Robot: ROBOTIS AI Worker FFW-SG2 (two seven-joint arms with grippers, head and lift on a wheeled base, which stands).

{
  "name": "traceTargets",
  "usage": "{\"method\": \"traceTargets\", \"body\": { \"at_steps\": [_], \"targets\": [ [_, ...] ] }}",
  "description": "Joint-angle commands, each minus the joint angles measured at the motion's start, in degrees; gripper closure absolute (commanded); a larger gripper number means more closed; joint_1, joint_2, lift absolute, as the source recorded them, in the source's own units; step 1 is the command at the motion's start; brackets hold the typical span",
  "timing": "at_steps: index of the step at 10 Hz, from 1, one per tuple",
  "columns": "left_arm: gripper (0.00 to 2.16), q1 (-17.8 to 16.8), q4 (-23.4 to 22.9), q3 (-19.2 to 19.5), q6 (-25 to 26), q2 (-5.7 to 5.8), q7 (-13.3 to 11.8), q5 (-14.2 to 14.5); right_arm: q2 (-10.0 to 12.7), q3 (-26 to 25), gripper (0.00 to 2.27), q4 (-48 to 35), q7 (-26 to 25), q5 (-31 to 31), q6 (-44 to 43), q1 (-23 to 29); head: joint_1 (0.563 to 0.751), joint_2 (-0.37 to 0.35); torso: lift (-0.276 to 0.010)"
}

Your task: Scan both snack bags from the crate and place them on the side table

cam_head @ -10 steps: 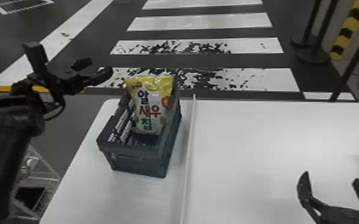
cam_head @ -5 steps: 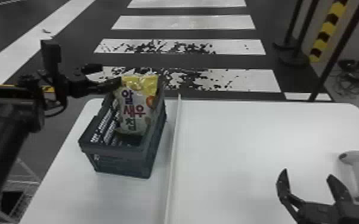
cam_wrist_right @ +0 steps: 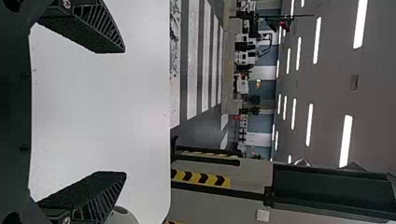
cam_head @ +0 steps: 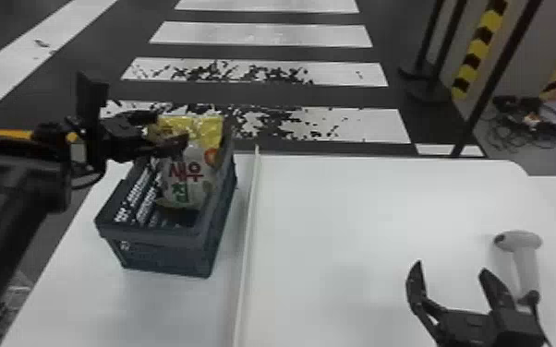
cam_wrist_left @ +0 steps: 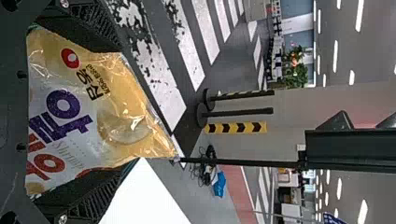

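On the left part of one white table (cam_head: 360, 207), left of its one raised divider (cam_head: 247, 230), sits one dark crate (cam_head: 161, 254) with one snack bag (cam_head: 187, 182) standing in it, its yellow top above the rim. One of two grippers, the left gripper (cam_head: 171, 127), is at the bag's upper part; its two fingers (cam_wrist_left: 81, 198) stand wide apart, one to either side of the bag. To the right of the divider, the right gripper (cam_head: 450, 267) is over the table, its two fingers spread with nothing between them, and one pale scanner (cam_head: 524, 242) stands just beside it.
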Motion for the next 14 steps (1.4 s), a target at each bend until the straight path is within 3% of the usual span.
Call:
{"method": "traceTargets", "body": {
  "at_steps": [1, 4, 6, 7, 11, 12, 14],
  "targets": [
    [0.06, 0.0, 0.3, -1.1, 0.0, -0.25, 1.1, -0.7, 0.0, -0.1, 0.05, 0.5, 0.0, -0.2, -0.3, -0.1, 0.695, 0.011, -0.095],
    [0.06, 0.0, 1.4, -2.0, 0.0, -2.8, 5.9, -3.1, -0.1, -0.9, 0.05, 1.4, 0.4, -1.2, -1.0, -0.2, 0.695, -0.002, -0.095],
    [0.08, 0.1, 1.5, -3.4, 0.0, -3.06, 8.3, -3.7, -0.1, -1.0, 0.06, 1.4, 0.5, -1.3, -1.2, -0.2, 0.695, -0.016, -0.095],
    [0.08, 0.4, 1.5, -3.4, 0.0, -3.59, 9.5, -5.4, -0.1, -1.0, 0.06, 1.4, 0.6, -1.3, -1.0, -0.2, 0.695, -0.019, -0.095],
    [0.06, 1.5, 2.4, -4.9, 0.0, -4.64, 19.1, -6.4, -0.1, -1.3, 0.06, 2.3, 1.0, -1.9, -1.2, -0.3, 0.695, -0.012, -0.095],
    [0.14, 1.6, 2.4, -5.0, 0.0, -4.73, 19.5, -6.4, -0.1, -1.6, 0.06, 2.4, 1.4, -2.6, -1.2, -0.4, 0.695, -0.011, -0.095],
    [0.38, 1.6, 2.4, -5.2, 0.2, -4.99, 18.8, -9.0, -0.1, -1.7, 0.06, 2.5, 1.5, -2.7, -1.2, -0.4, 0.695, -0.016, -0.095]
  ]
}}
